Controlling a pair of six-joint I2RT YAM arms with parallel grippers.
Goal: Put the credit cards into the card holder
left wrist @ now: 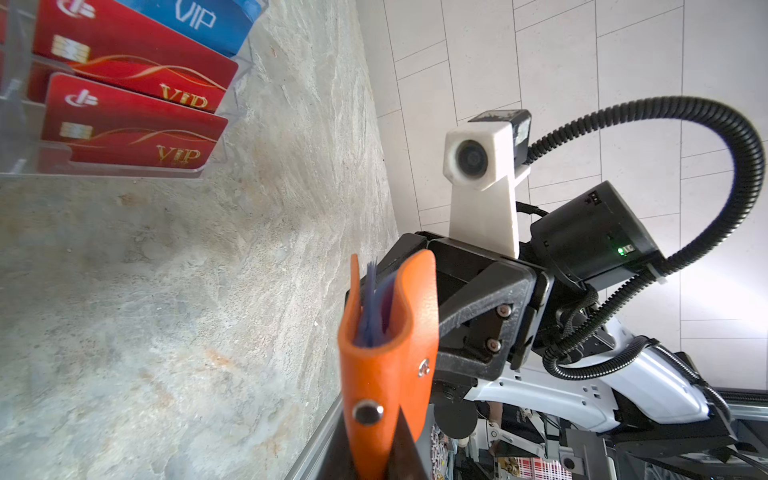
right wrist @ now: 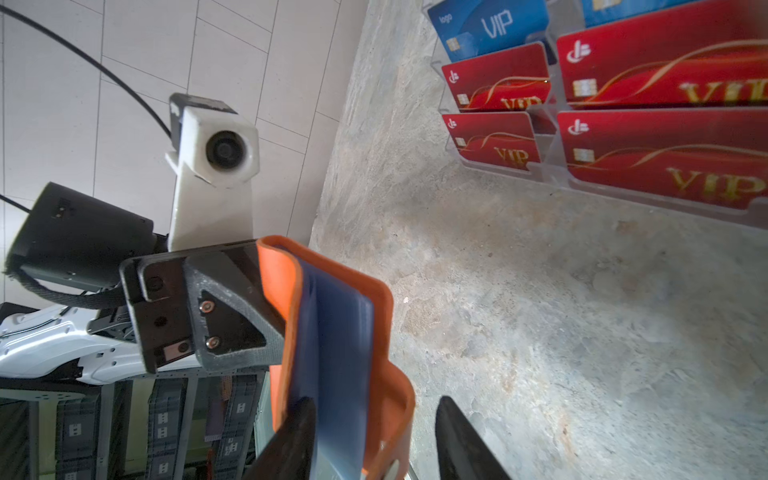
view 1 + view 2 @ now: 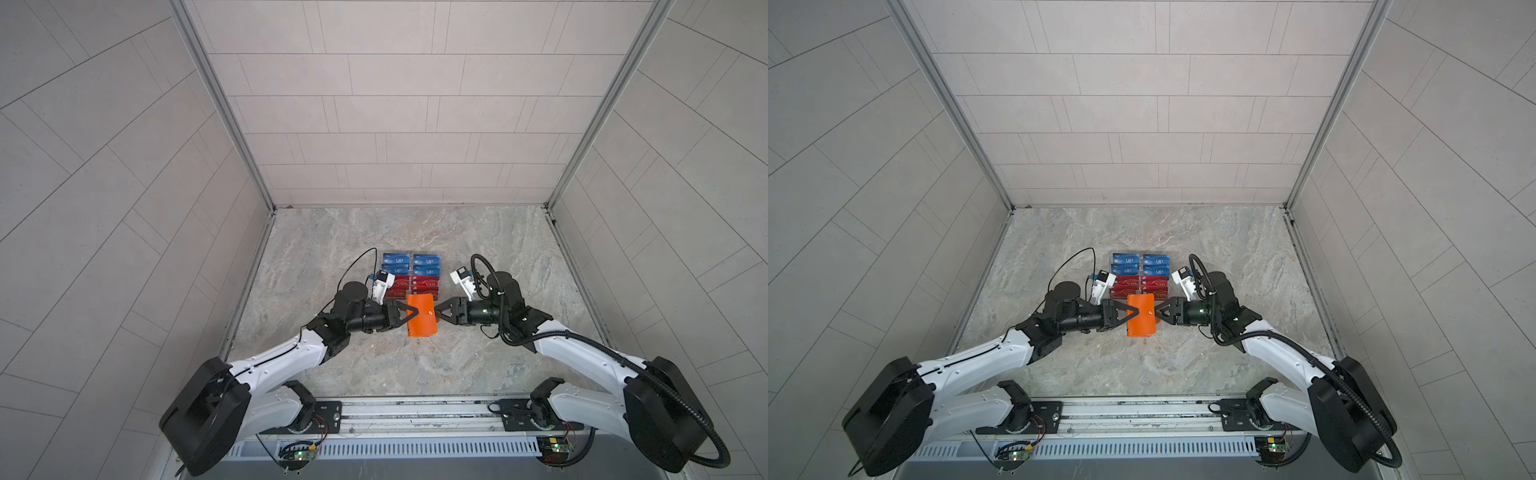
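1. The holder (image 3: 422, 320) (image 3: 1142, 322) is an orange booklet with a snap (image 1: 368, 412). It is held between the two end effectors on the robot's side of the rack (image 2: 665, 203). In both top views its far edge overlaps the rack's front row.
2. The left end effector (image 3: 409, 313) (image 3: 1130, 312) is pressed together on the holder's left edge and pinches it. In the left wrist view its dark finger (image 1: 401, 453) lies against the orange cover below the snap.
3. The right end effector (image 3: 436, 311) (image 3: 1156, 312) meets the holder's right edge with its jaws spread. In the right wrist view one finger (image 2: 291, 440) sits against the blue sleeves (image 2: 332, 324). The other finger (image 2: 465, 444) stands apart on the rack's side, with an orange flap between the two. I cannot tell whether that flap is gripped.
4. The holder gapes slightly at its open end, and the sleeves show between the covers in both wrist views.
5. The cards (image 3: 409, 270) stand in the rack's tiers — blue ones (image 3: 1127, 261) in the rows farther from the holder, red ones (image 3: 1127, 284) in the rows nearer it. The red cards carry gold "VIP" lettering and the blue ones white.
6. The rack rests on the marbled bench (image 3: 374, 365), near its middle.
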